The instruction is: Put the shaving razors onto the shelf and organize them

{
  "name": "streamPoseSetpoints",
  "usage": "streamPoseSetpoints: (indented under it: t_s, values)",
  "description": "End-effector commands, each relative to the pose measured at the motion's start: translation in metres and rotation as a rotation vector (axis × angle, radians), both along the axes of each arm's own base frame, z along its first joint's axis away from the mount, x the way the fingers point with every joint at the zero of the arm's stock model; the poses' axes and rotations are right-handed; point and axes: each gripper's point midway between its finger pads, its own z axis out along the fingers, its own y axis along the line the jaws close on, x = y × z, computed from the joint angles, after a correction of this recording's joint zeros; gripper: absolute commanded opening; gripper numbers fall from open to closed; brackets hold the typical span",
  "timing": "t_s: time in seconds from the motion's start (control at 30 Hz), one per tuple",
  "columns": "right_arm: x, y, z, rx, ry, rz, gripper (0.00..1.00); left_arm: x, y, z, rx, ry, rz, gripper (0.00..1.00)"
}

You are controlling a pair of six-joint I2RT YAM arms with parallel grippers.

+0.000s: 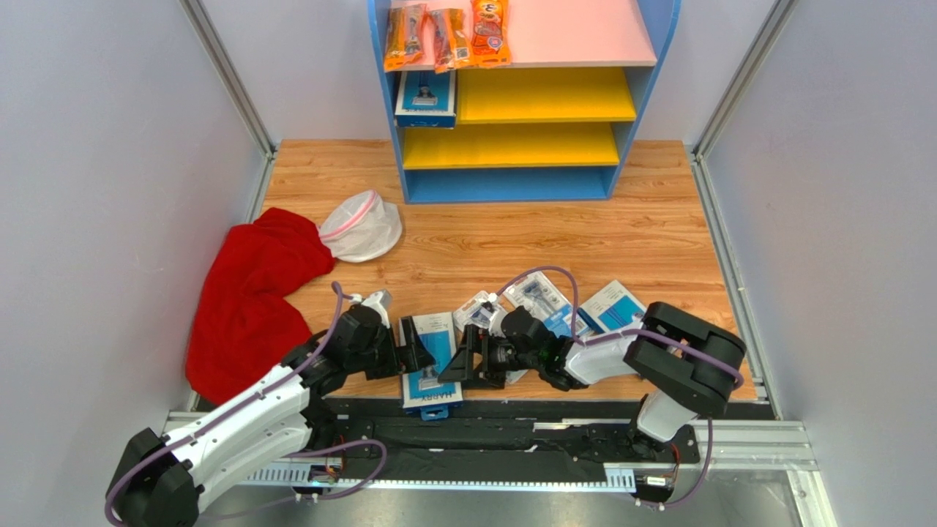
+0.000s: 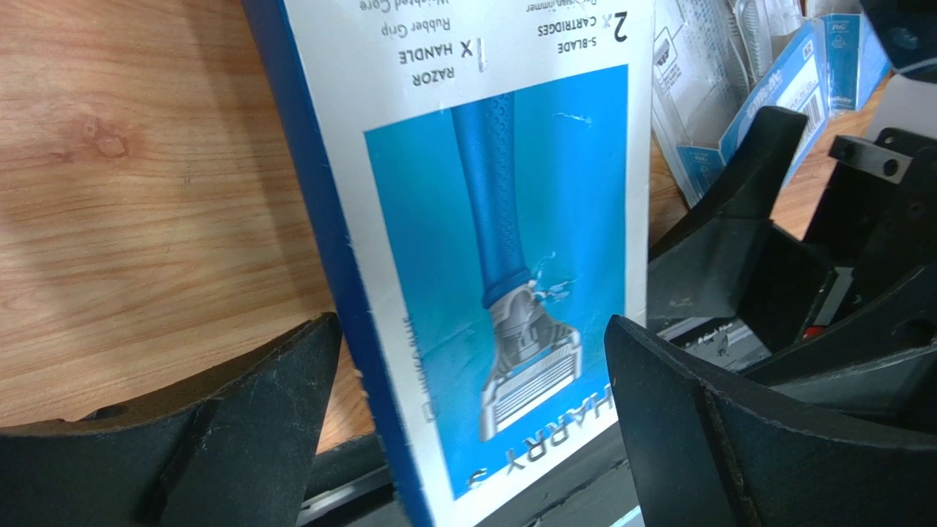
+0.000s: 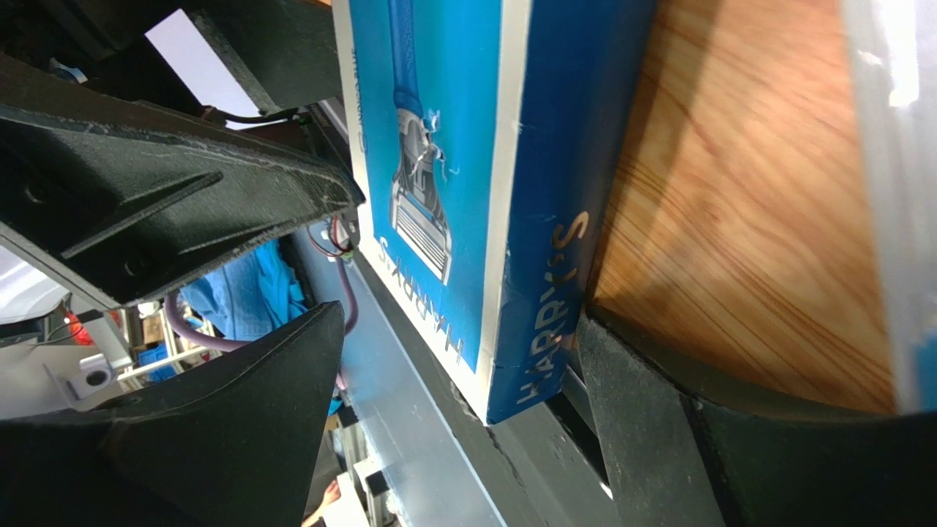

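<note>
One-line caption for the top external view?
Both open, the left gripper and right gripper flank one razor pack; another pack sits on the shelf.

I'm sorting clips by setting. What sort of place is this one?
Probably a robot test cell dressed as a shop corner: plain grey panel walls box in a wood-look table, two arms are bolted to a metal rail at its edge, and a small blue shelf stands at the back.

Lab cell: grey partition walls
</note>
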Motion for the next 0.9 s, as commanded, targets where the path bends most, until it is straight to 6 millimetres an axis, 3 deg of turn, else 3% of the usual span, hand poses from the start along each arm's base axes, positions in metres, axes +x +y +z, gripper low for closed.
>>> streamPoseSetpoints:
  t_s: [0.0, 0.27, 0.53, 0.73, 0.87]
  values:
    - [0.004, 0.003, -0.012, -0.017, 0.024, -0.046, 0.84, 0.004, -0.007, 0.006, -0.037, -0.021, -0.013, 0.99]
    - [0.013, 0.000, -0.018, -0.026, 0.019, -0.124, 0.84, 0.004, -0.027, 0.014, -0.115, -0.023, -0.084, 0.98]
    - [-0.002, 0.018, -0.010, 0.008, 0.039, -0.082, 0.79, -0.010, -0.047, 0.036, -0.265, 0.005, -0.161, 0.90]
    - [-0.009, 0.020, -0.008, -0.003, 0.053, -0.085, 0.65, -0.015, -0.033, 0.051, -0.264, -0.048, -0.117, 0.90]
    - [-0.009, 0.013, -0.002, 0.013, 0.045, -0.110, 0.47, -0.016, -0.026, 0.055, -0.256, -0.078, -0.103, 0.92]
